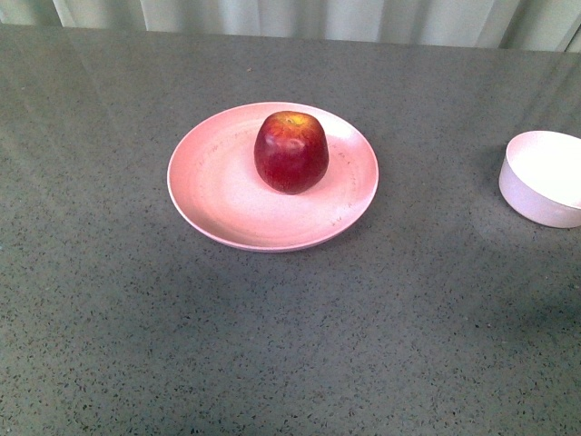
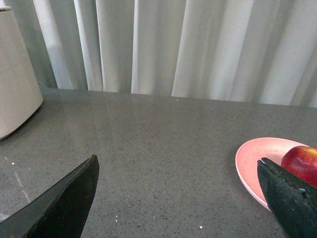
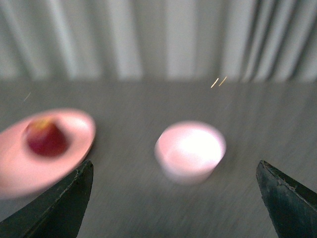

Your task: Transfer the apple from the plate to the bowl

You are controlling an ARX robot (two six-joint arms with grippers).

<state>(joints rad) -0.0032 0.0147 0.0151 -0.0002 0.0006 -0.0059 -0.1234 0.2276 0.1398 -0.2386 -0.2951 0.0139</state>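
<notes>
**On the plate, an apple; off to the right, a bowl**

In the middle of the grey speckled table lies the wide pale pink plate; the dark red apple stands on it, a little to the far side of its middle, upright, its yellow-orange stem dip turned up; the plate carries nothing else. Well apart to the right, cut by the edge of the front view, stands the small deep bowl; what shows of its inside is plain pale white, with nothing seen in it; a stretch of table lies between bowl and plate. Along the far edge of the table hangs a pale pleated curtain.

The left pincer is released, its two dark fingers spread wide with only table between them; it sits left of the plate, whose rim and the apple show just beside one finger; a pale rounded object stands on the table further left, partly out of view.

The right wrist view is blurred; even so the right pincer reads as released, its fingers far apart and holding nothing; the bowl lies beyond the gap between them, the plate with the apple to its left.
</notes>
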